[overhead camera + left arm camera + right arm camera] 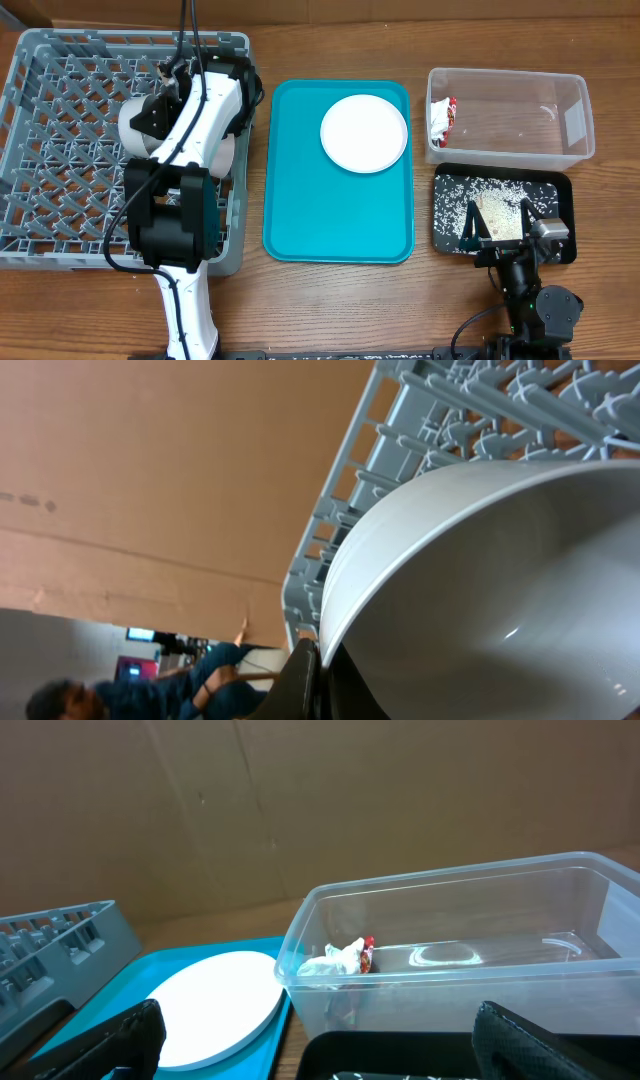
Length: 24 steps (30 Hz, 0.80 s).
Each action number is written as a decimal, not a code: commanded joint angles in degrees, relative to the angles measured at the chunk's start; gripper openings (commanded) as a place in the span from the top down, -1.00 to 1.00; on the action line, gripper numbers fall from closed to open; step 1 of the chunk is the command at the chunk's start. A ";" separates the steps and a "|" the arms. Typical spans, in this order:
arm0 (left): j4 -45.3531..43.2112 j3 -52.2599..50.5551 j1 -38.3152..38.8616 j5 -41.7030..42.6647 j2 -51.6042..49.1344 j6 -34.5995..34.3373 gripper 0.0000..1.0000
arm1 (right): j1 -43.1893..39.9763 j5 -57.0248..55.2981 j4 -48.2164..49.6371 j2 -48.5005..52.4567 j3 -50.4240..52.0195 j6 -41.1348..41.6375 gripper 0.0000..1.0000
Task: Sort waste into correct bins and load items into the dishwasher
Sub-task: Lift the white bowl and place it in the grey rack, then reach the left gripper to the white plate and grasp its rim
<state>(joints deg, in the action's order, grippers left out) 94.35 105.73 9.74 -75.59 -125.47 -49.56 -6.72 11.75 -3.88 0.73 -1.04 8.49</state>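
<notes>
Grips the large white bowl (480,590) by its rim with the left gripper (318,680), over the grey dish rack (60,130). Hangs the right gripper (498,225), fingers spread, above the black tray (560,183) of rice (455,195).

The right hand (318,1020) is spread wide, its black fingertips (115,1040) showing at the two lower corners. Between them runs the dark rim of the black tray (400,1058). Just behind it stands the clear tub (480,945), with the crumpled red-and-white wrapper (345,958) lying inside at its left end. To the left, a round white plate (215,1005) rests on the teal tray (165,968). A corner of the grey rack (60,945) shows at the far left, and a brown cardboard wall (320,810) fills the background.
</notes>
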 commanded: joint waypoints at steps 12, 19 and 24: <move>-5.25 -3.89 0.48 7.21 -0.44 -1.20 0.91 | -0.22 -0.28 0.39 -0.57 0.59 -0.42 -1.00; -4.59 -3.93 4.79 7.67 -0.42 -1.20 0.50 | -0.22 -0.28 0.39 -0.57 0.59 -0.42 -1.00; -2.71 -3.37 8.09 7.72 -0.42 -1.25 0.12 | -0.22 -0.28 0.39 -0.57 0.59 -0.42 -1.00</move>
<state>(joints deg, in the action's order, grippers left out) 90.72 102.28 16.16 -69.28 -125.56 -50.33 -6.72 11.75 -3.86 0.73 -1.04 8.49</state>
